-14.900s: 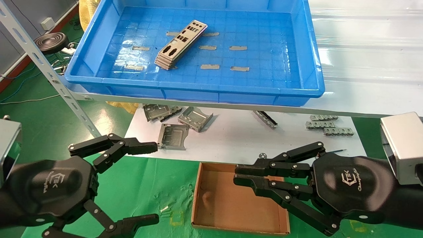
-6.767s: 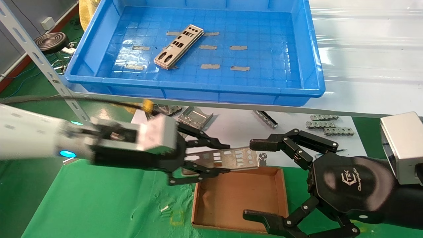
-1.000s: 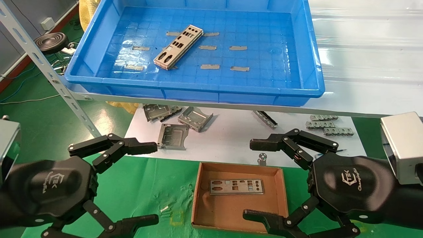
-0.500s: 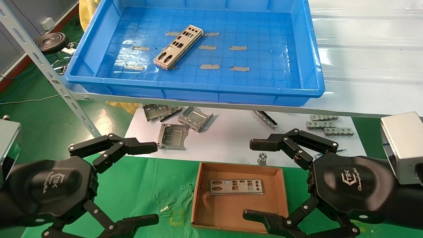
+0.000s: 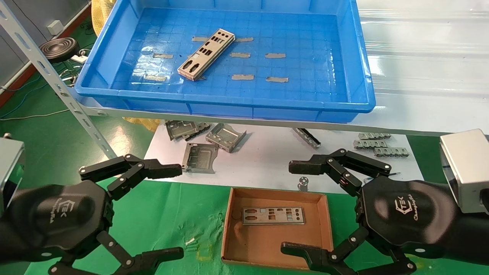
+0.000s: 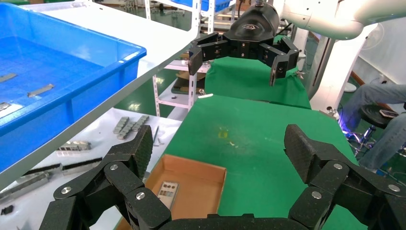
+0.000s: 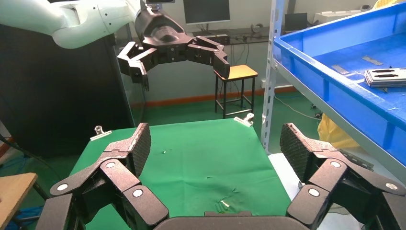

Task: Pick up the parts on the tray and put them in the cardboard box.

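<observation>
Parts, thin silver metal plates (image 5: 206, 54), wait in the big blue plastic tray (image 5: 359, 68); one plate lies in the small brown cardboard box (image 5: 326, 225). Left gripper (image 5: 168, 212) and right gripper (image 5: 296, 208) hang wide, empty; next, reach for the stack

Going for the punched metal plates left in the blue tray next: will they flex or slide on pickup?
The thin silver-grey punched metal plates look stiff and light. Lying flat on the blue plastic tray, they offer little edge. The stacked plates may slide apart.

Factory-style workshop: slotted steel shelving (image 5: 57, 86), green floor (image 5: 46, 133), loose metal brackets (image 5: 225, 136), monitor (image 7: 201, 10).
</observation>
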You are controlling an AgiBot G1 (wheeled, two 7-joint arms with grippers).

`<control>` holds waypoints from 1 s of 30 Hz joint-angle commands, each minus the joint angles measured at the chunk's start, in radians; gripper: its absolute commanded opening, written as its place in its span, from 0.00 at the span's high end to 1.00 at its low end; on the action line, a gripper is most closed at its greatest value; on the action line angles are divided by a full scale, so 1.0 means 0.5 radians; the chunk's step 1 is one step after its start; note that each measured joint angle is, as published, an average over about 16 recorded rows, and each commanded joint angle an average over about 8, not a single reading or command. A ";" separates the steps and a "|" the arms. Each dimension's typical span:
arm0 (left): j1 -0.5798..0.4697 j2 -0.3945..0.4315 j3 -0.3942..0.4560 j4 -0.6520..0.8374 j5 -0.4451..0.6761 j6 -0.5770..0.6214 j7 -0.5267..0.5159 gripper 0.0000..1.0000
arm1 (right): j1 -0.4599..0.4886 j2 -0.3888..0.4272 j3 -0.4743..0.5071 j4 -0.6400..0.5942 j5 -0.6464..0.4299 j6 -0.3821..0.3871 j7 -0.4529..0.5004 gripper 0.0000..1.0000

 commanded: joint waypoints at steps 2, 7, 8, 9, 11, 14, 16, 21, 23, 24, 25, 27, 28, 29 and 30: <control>0.000 0.000 0.000 0.000 0.000 0.000 0.000 0.00 | 0.000 0.000 0.000 0.000 0.000 0.000 0.000 0.00; 0.000 0.000 0.000 0.000 0.000 0.000 0.000 0.00 | 0.000 0.000 0.000 0.000 0.000 0.000 0.000 0.00; 0.000 0.000 0.000 0.000 0.000 0.000 0.000 0.00 | 0.000 0.000 0.000 0.000 0.000 0.000 0.000 0.00; 0.000 0.000 0.000 0.000 0.000 0.000 0.000 0.00 | 0.000 0.000 0.000 0.000 0.000 0.000 0.000 0.00; 0.000 0.000 0.000 0.000 0.000 0.000 0.000 0.00 | 0.000 0.000 0.000 0.000 0.000 0.000 0.000 0.00; 0.000 0.000 0.000 0.000 0.000 0.000 0.000 0.00 | 0.000 0.000 0.000 0.000 0.000 0.000 0.000 0.00; 0.000 0.000 0.000 0.000 0.000 0.000 0.000 0.00 | 0.000 0.000 0.000 0.000 0.000 0.000 0.000 0.00; 0.000 0.000 0.000 0.000 0.000 0.000 0.000 0.00 | 0.000 0.000 0.000 0.000 0.000 0.000 0.000 0.00; 0.000 0.000 0.000 0.000 0.000 0.000 0.000 0.00 | 0.000 0.000 0.000 0.000 0.000 0.000 0.000 0.00; 0.000 0.000 0.000 0.000 0.000 0.000 0.000 0.00 | 0.000 0.000 0.000 0.000 0.000 0.000 0.000 0.00; 0.000 0.000 0.000 0.000 0.000 0.000 0.000 0.00 | 0.000 0.000 0.000 0.000 0.000 0.000 0.000 0.00; 0.000 0.000 0.000 0.000 0.000 0.000 0.000 0.00 | 0.000 0.000 0.000 0.000 0.000 0.000 0.000 0.00; 0.000 0.000 0.000 0.000 0.000 0.000 0.000 0.00 | 0.000 0.000 0.000 0.000 0.000 0.000 0.000 0.00; 0.000 0.000 0.000 0.000 0.000 0.000 0.000 0.00 | 0.000 0.000 0.000 0.000 0.000 0.000 0.000 0.00; 0.000 0.000 0.000 0.000 0.000 0.000 0.000 0.00 | 0.000 0.000 0.000 0.000 0.000 0.000 0.000 0.00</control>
